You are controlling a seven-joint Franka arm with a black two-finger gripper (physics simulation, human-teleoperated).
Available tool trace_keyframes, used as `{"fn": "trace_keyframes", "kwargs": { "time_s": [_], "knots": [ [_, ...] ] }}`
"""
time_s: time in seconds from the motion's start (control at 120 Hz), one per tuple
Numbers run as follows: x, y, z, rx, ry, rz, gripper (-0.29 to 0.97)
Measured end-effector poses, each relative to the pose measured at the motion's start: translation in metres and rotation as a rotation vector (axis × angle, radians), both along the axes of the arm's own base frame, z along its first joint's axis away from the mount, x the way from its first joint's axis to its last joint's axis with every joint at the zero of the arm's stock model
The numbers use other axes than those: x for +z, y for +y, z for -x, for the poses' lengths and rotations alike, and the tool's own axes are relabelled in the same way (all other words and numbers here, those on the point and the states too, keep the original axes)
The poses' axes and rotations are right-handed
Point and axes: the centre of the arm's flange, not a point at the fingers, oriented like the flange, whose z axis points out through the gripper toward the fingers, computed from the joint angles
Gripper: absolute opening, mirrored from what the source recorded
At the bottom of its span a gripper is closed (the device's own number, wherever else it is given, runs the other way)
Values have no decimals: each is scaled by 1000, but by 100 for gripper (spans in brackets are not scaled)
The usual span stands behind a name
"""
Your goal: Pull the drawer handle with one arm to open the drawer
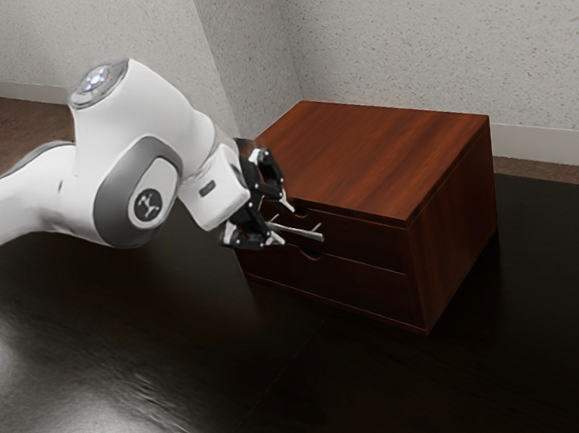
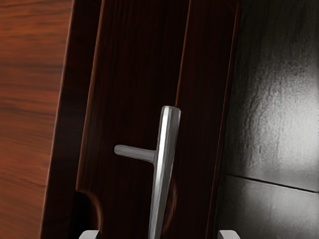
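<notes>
1. dark, glossy table (image 1: 133, 389) fills the lower half of the exterior view and carries everything else.
2. white arm (image 1: 116, 180) comes in from the exterior view's left and upper left. it lies low and reaches level toward the centre, a posture that suits a straight horizontal pull.
3. reddish-brown wooden cabinet (image 1: 365, 160) stands right of centre, near the pale wall, its front turned toward the arm.
4. upper drawer (image 1: 361, 236), the task's thing, sits just under the cabinet top at the frame's centre, above a lower drawer (image 1: 355, 282). its front looks flush with the cabinet, so i judge the pull is not yet done.
5. black gripper (image 1: 278, 220) is at the drawer front, centre of the frame, its jaws spread wide, one above and one below the bar. they straddle it so that they can close across it.
6. silver handle (image 1: 309, 235) is a slim bar held off the drawer front on a short post. in the wrist view it runs between the two grey fingertips (image 2: 89, 234), apart from both, so nothing is gripped.
</notes>
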Motion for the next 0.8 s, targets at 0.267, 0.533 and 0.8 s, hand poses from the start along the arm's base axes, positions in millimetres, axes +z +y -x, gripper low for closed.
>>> {"fn": "trace_keyframes", "kwargs": {
  "time_s": [0.267, 0.533, 0.8],
  "knots": [
    [-14, -1, -6, 5, 11, 4, 20],
    [-20, 0, -6, 10, 16, 7, 17],
    [-24, 1, 0, 14, 22, 11, 14]
  ]
}}
